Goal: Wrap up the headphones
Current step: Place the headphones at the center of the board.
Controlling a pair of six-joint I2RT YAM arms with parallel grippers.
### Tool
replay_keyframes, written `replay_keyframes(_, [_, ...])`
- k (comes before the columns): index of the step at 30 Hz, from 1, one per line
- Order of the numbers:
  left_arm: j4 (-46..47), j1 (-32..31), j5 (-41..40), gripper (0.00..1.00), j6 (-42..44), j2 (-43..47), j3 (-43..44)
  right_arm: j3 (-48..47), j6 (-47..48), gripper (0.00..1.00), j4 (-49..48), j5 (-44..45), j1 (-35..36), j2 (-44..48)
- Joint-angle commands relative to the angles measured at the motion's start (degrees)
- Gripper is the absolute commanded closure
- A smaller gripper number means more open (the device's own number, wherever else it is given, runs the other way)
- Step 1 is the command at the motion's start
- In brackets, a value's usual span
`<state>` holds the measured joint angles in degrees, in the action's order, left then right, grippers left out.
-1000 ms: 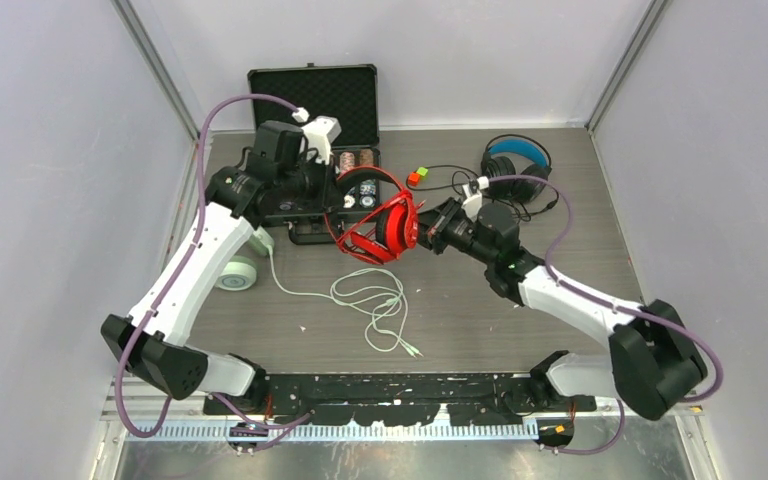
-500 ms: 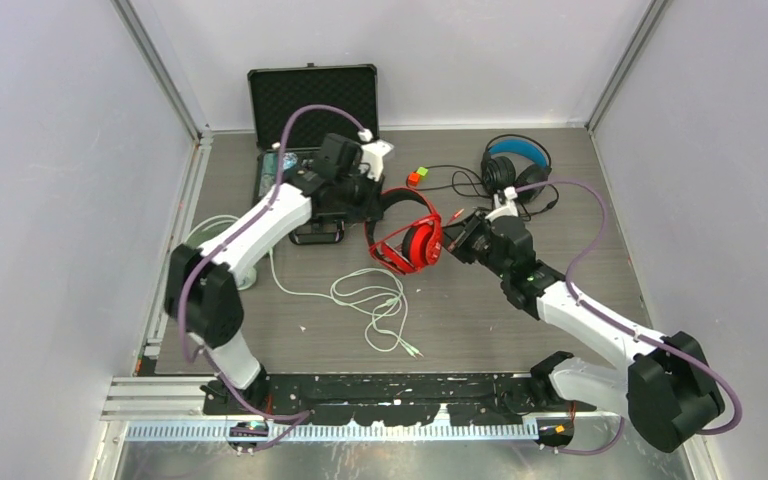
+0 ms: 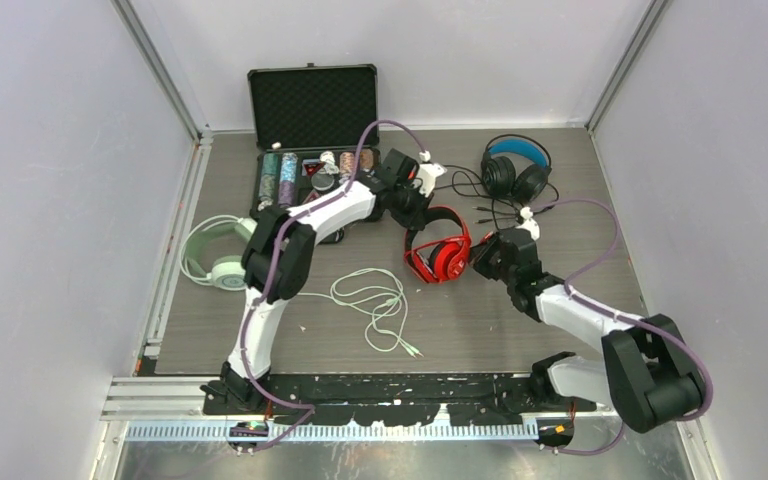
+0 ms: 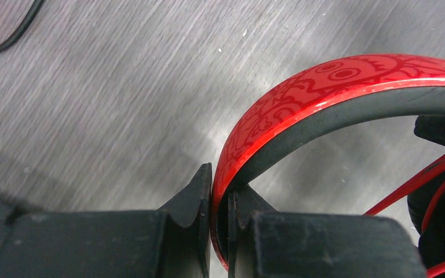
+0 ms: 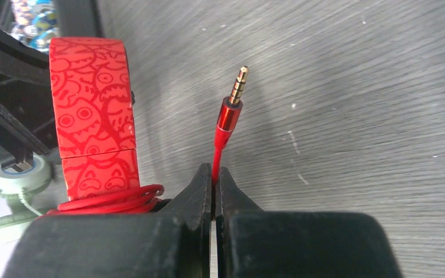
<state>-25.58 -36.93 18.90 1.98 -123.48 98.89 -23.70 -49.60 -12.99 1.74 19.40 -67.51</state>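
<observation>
The red headphones [image 3: 443, 255] are at the table's middle, their red cable wound around them [image 5: 107, 200]. My left gripper [image 3: 423, 203] is shut on the red headband [image 4: 301, 110], one jaw on each side of it. My right gripper [image 3: 480, 258] is shut on the red cable just below its plug [image 5: 233, 95], right of the red earcup [image 5: 92, 121]. The black headphones with blue inner headband [image 3: 516, 170] lie at the back right with a loose black cable. The mint-green headphones [image 3: 215, 255] lie at the left, their pale cable [image 3: 370, 305] loose across the front.
An open black case [image 3: 312, 105] with poker chips stands at the back left. Small red and green blocks sit behind the left gripper, partly hidden. Grey walls close in the table on three sides.
Both grippers have carried the red headphones to the right, from in front of the case to the table's middle. The left arm has stretched out to the right. The right arm has drawn back.
</observation>
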Motion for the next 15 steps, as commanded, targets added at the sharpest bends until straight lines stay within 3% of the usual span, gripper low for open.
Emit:
replay_keyframes(1, [-6.51,-0.14,-4.34,1.0,10.7,-5.92,4.68,1.77,3.28,1.0,-13.4,5.96,-1.51,-3.62])
replay_keyframes(7, [-6.05,-2.62,-7.9,0.94,17.64,-8.73,5.98,5.27,2.52,1.0,-21.69,6.98,-1.58,-9.07])
replay_keyframes(13, [-2.97,-2.97,-9.12,0.67,17.87,-7.9,5.91,5.92,0.8,1.0,-27.28,5.56,-1.48,-15.81])
replay_keyframes(15, [-2.57,-2.96,-8.66,0.48,17.17,-7.26,5.44,6.95,-0.32,1.0,-30.23,5.43,-1.47,-18.08])
